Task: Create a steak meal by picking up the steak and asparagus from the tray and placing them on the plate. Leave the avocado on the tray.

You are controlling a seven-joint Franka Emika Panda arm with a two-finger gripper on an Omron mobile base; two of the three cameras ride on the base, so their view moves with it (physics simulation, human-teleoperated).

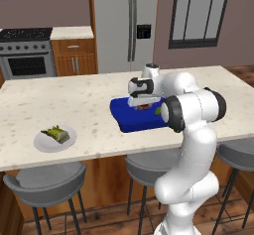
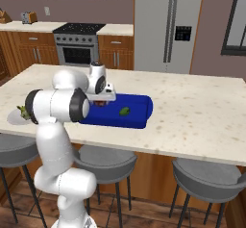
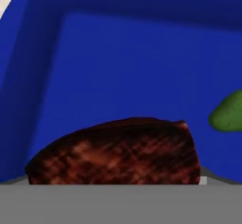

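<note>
the steak [image 3: 116,152] sits closest in the hand view, the gripper low over the blue tray [image 3: 118,62] with the avocado [image 3: 228,112] beyond, grip state unclear, and the asparagus [image 1: 55,134] lies on the plate [image 1: 43,144] far left.

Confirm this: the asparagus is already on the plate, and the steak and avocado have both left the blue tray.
Not quite. The asparagus does lie on the plate, but the avocado is still on the blue tray, as the hand view shows. The hand is at the steak there, low over the tray, but whether it has gripped the steak and lifted it off is unclear.
</note>
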